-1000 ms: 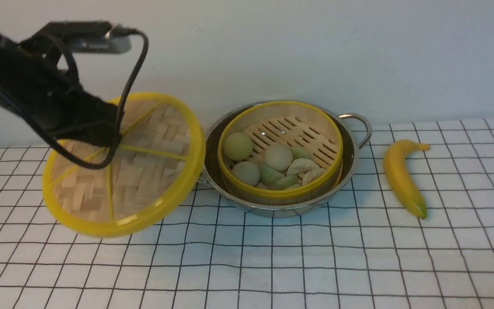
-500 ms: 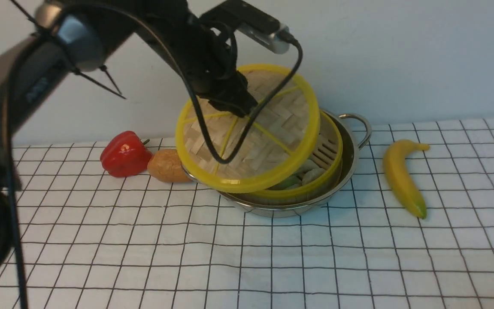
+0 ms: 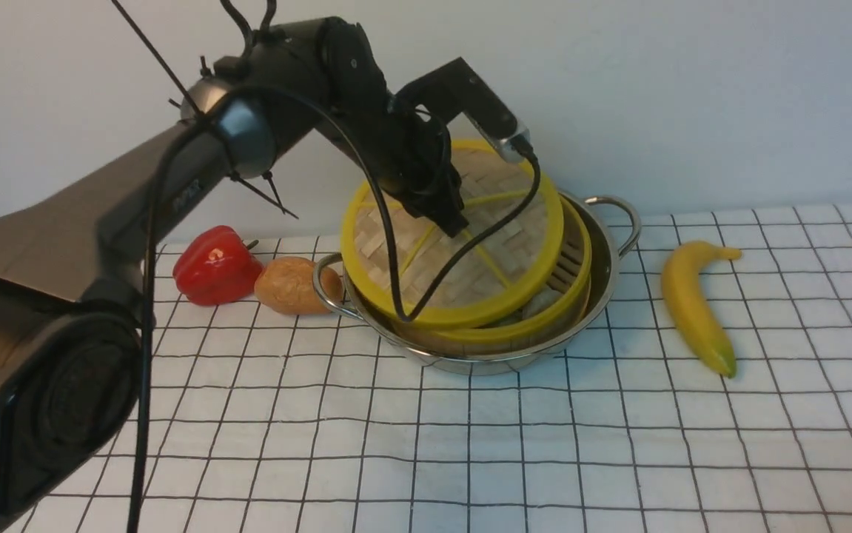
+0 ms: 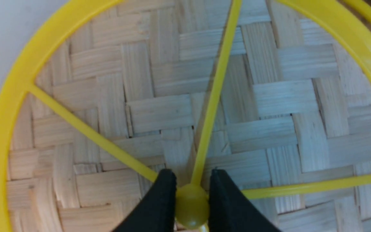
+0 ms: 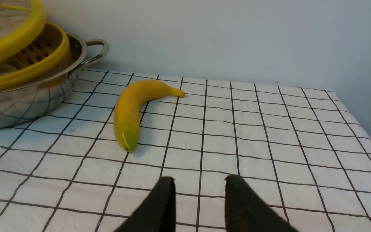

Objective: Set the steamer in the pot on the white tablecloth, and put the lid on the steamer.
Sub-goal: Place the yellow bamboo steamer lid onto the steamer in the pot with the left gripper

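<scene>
The pot (image 3: 606,260) stands on the white tablecloth (image 3: 470,444) with the steamer (image 3: 548,309) inside it. My left gripper (image 3: 452,220) is shut on the yellow hub of the lid (image 3: 496,285). It holds the lid tilted over the steamer, its right side higher, so most of the steamer's inside is hidden. In the left wrist view both fingers of the gripper (image 4: 191,174) clamp the hub, and the lid (image 4: 159,109) fills the picture. My right gripper (image 5: 200,180) is open and empty, low over the cloth, to the right of the pot (image 5: 27,100).
A banana (image 3: 692,307) lies on the cloth right of the pot and also shows in the right wrist view (image 5: 130,109). A red pepper (image 3: 215,266) and a brown potato-like item (image 3: 289,285) sit left of the pot. A wall stands close behind.
My left arm has carried the lid from left of the pot to over the steamer and lowered it. The pepper and brown item are now uncovered.
</scene>
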